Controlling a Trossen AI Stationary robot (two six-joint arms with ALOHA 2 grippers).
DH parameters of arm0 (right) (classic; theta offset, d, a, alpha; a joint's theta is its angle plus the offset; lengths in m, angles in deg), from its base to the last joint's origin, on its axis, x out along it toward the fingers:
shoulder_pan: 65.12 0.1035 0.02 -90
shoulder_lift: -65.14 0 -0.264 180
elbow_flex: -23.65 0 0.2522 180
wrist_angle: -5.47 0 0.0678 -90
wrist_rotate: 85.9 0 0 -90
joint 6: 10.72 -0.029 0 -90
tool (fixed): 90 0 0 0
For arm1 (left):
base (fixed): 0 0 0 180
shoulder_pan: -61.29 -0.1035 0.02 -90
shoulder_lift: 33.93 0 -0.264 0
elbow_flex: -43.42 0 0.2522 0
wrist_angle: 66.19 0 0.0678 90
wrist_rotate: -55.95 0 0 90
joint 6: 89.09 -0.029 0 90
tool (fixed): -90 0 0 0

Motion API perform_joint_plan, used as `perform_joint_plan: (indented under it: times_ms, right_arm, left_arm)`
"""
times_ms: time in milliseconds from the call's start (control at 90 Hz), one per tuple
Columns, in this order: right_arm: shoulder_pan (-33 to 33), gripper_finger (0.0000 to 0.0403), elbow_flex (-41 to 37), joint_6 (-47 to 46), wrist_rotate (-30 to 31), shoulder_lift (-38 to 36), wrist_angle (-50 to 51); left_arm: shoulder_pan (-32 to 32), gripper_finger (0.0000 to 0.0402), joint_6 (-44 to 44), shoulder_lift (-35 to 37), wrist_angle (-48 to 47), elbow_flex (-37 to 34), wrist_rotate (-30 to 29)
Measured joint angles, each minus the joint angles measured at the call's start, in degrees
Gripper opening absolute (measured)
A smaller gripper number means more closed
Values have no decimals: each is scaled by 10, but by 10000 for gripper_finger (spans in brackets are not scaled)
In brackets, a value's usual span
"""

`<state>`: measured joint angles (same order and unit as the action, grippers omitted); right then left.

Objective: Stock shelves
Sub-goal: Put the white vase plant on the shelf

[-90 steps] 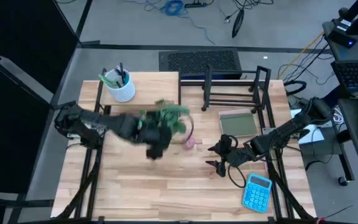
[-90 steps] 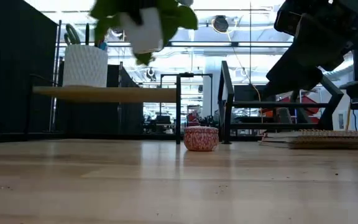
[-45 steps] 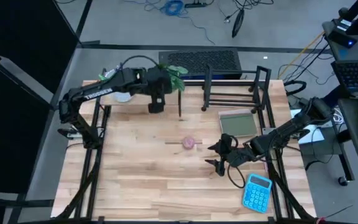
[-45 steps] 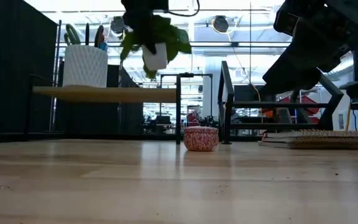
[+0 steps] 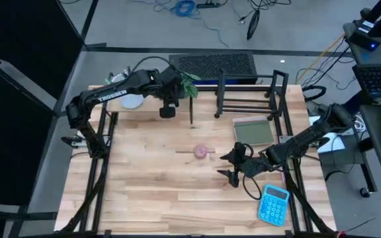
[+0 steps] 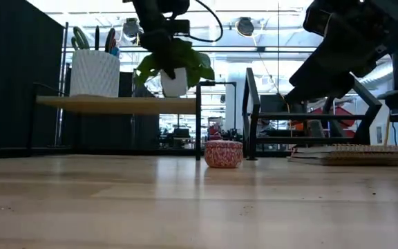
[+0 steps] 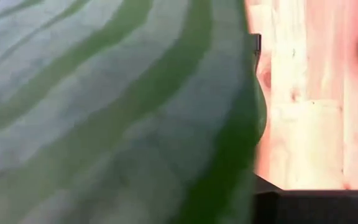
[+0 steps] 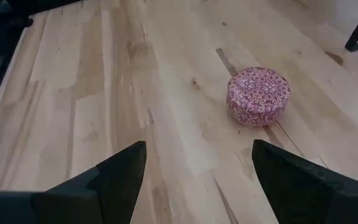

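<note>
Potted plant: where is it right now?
In the low view the potted plant hangs in the left gripper just above the pale-wood riser shelf, near its right end, right of the white pen cup.

Green striped leaves (image 7: 104, 112) on a white pot (image 6: 174, 84); pink patterned tin (image 8: 258, 96); blue calculator (image 5: 273, 204); pale wood counter (image 5: 151, 185); black rack (image 5: 250, 96).

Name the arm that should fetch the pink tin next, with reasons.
Right. The right gripper hangs open beside the pink tin, which sits ahead of its fingers. The left gripper is busy holding the potted plant at the wooden shelf.
</note>
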<state>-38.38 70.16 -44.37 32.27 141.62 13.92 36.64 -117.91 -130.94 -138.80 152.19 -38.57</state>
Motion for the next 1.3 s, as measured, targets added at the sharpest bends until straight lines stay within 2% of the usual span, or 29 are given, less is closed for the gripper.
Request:
perform_joint_plan:
  times_ms: [456,878,1300]
  right_arm:
    - [2,276,0,-11,-4,2,-1]
    - [12,276,0,-14,-15,2,0]
    - [12,276,0,-27,-15,2,0]
  left_arm:
    - [-1,0,-8,0,3,0,-2]
    - [-21,0,-115,-1,14,-31,4]
    - [-24,0,-106,-1,21,-32,-3]
